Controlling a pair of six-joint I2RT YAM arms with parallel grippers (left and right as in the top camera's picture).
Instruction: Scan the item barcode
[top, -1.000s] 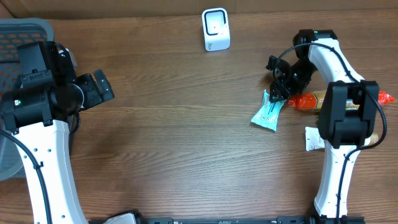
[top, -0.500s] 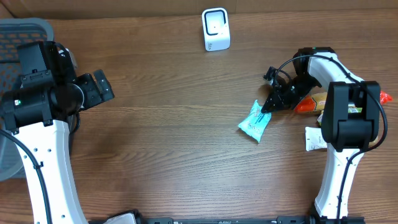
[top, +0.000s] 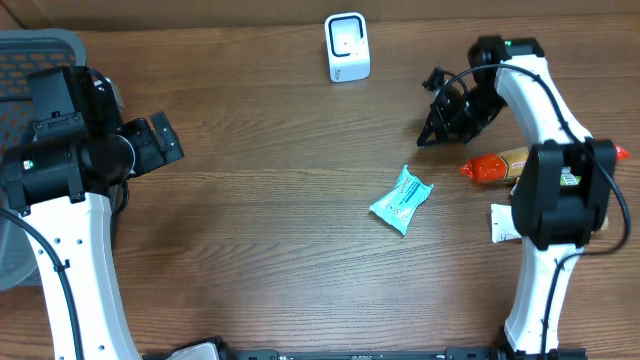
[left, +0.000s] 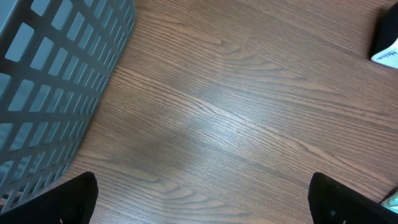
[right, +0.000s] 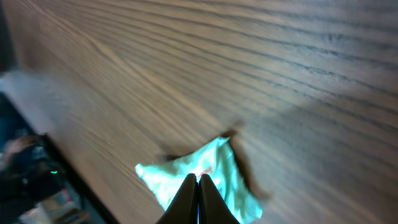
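— One thing is different: the teal packet (top: 402, 200) now lies loose on the middle of the table (top: 250, 250). A second ago it was at the right gripper (top: 427, 133).
— Dropped?
— I think so. Those fingers are pressed together on nothing, well apart from it. It needs a new grip before the scanner (top: 347, 47).
— The basket (top: 60, 38)?
— The part I see holds nothing. The left gripper (top: 160, 140) beside it is spread wide.
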